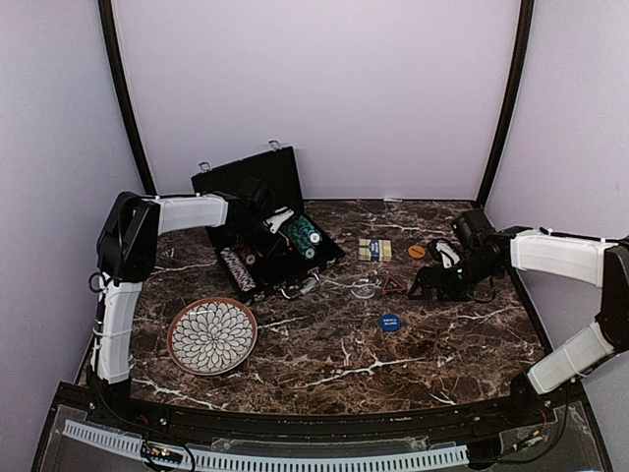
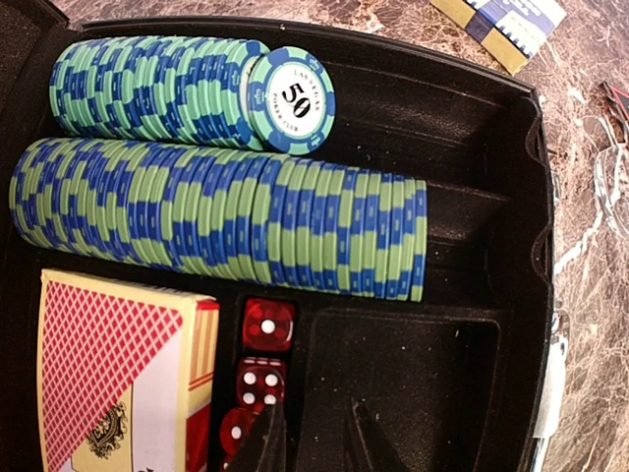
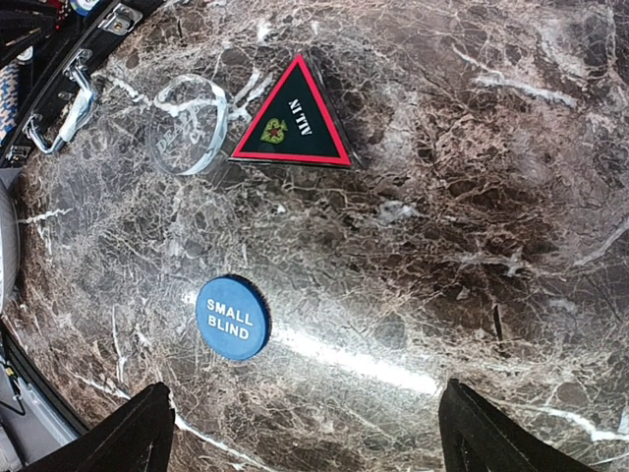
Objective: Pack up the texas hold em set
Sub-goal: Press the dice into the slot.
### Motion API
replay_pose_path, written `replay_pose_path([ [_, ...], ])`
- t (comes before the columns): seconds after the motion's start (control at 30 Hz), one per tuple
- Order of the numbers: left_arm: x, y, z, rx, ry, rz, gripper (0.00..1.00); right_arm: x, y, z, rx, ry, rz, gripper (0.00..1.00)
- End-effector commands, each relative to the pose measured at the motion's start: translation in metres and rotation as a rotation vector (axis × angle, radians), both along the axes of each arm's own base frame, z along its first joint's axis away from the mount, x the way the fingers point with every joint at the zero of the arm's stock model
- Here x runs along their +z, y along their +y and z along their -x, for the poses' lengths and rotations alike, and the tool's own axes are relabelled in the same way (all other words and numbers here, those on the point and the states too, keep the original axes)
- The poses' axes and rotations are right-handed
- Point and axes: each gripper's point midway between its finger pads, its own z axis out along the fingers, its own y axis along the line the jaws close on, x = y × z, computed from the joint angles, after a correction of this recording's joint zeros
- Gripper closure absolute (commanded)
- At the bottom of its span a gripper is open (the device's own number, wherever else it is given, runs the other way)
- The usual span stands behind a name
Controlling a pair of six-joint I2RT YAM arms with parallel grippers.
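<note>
The right gripper (image 3: pixel 305 438) is hovering wide open and empty beside the Small Blind button (image 3: pixel 232 317), which is lying nearer one finger, so a descent is risking skidding it across the marble table (image 3: pixel 472 246). The left gripper (image 2: pixel 314 438), narrowly parted and empty, is hanging inside the open briefcase (image 2: pixel 511 197), crowding the red dice (image 2: pixel 267 324).
</note>
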Motion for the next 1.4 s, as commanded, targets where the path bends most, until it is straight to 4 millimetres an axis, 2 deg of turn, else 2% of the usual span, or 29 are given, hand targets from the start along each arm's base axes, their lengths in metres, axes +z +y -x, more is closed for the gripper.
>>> replay_pose_path([
  [0.0,0.009,0.009,-0.01,0.042,-0.026,-0.019,0.78,0.003,0.0,-0.006,-0.001,-0.015,-0.01,0.05],
  [0.23,0.009,0.019,-0.008,0.066,-0.012,-0.027,0.8,0.002,0.0,-0.005,-0.001,-0.014,-0.011,0.05],
  [0.6,0.022,0.033,-0.005,0.099,-0.022,0.02,0.8,0.002,0.003,-0.006,0.007,-0.011,-0.019,0.04],
  [0.73,0.025,0.03,-0.003,0.091,-0.013,0.04,0.8,0.002,0.003,-0.006,0.007,-0.01,-0.02,0.04],
  [0.97,0.044,0.016,0.004,0.043,-0.007,0.131,0.79,0.003,0.004,-0.007,0.01,-0.01,-0.023,0.04],
  [1.37,0.049,0.021,0.008,0.057,-0.02,0.148,0.78,-0.001,0.005,-0.006,0.014,-0.001,-0.027,0.04],
])
